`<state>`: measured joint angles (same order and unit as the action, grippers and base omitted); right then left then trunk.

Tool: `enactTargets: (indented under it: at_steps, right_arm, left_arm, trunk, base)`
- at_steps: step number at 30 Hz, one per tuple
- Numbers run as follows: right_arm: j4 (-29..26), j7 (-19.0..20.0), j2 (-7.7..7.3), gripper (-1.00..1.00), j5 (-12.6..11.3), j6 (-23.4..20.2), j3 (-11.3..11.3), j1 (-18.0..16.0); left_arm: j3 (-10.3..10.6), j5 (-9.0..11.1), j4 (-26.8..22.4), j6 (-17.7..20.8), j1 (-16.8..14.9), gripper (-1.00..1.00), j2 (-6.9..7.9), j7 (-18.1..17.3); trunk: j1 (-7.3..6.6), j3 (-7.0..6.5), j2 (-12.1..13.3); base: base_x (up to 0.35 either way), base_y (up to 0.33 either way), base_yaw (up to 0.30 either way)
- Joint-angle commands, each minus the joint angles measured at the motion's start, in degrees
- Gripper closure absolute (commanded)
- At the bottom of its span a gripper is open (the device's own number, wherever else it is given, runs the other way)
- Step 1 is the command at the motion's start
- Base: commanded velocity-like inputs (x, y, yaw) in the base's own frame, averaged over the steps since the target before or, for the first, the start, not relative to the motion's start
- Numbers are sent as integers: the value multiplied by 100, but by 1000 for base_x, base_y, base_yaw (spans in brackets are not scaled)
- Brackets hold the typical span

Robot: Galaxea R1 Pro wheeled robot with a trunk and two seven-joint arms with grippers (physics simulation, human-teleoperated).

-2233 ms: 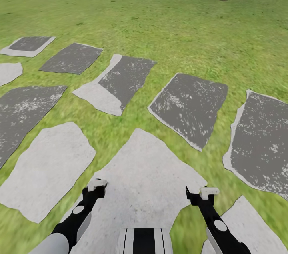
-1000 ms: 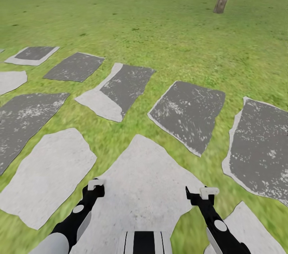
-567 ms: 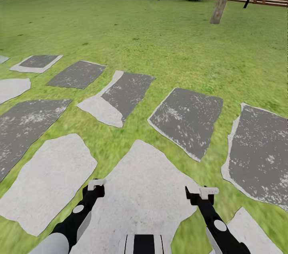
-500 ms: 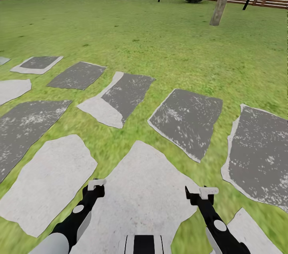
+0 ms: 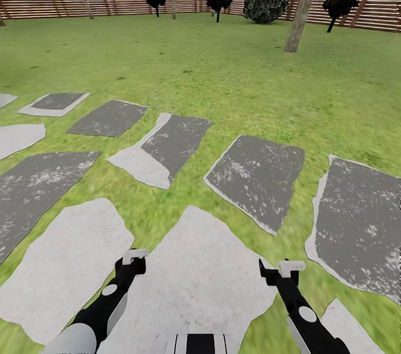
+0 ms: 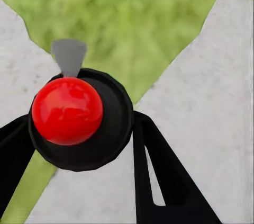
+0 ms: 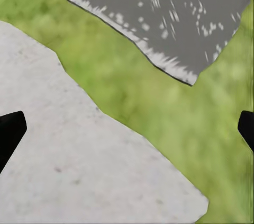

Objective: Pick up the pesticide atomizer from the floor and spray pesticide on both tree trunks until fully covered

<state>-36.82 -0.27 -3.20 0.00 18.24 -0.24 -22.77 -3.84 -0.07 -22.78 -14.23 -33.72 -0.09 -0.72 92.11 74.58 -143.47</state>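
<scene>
Tree trunk cut off at the head view's top edge — crown unseen. Right gripper fingertips clipped at both sides; grass floor blurry near the camera.

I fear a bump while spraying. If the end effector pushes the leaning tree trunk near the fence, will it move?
Probably not. The tree trunk is a thick, bare column rising at a slant out of the grass, so it likely stays rigid. Its lean looks fixed, so tipping seems unlikely. The surface looks matte, so it is probably not slippery.
</scene>
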Motion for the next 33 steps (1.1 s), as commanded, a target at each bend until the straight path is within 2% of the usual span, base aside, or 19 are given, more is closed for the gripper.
enactTargets:
  at_steps: [1, 9, 17, 23, 30, 33]
  right_arm:
    - [-3, 0, -5, -100, 0, 0, -1, 0]
    - [38, 0, -37, -100, 1, -2, 0, 14]
    - [65, -6, -42, -100, -5, 3, 4, 26]
    - [85, 0, -33, -100, -8, 4, 6, 33]
    - [97, 0, -16, -100, -9, 4, 15, 35]
    - [116, 1, -14, -100, -8, 4, 15, 35]
  left_arm:
    - [2, -7, -20, 10, -4, 100, 0, -1]
    - [18, -37, -235, 405, 45, 100, 5, 10]
    - [7, -19, -240, 497, 96, 100, 52, 12]
    - [5, -53, -246, 507, 182, 100, 19, 59]
    - [-32, -15, -306, 432, 412, 100, 67, 76]
    - [-35, -20, -321, 437, 452, 100, 70, 80]
  trunk:
    - [-2, -31, 2]
    - [-23, -276, 12]
    - [-43, -521, 23]
    - [-175, -680, 264]
    - [-329, -865, 545]
    - [-329, -890, 545]
  base:
    - [0, 0, -122]
    - [0, 0, -129]
    - [0, 0, -135]
    - [0, 0, -144]
    - [0, 0, -170]
    - [0, 0, -173]
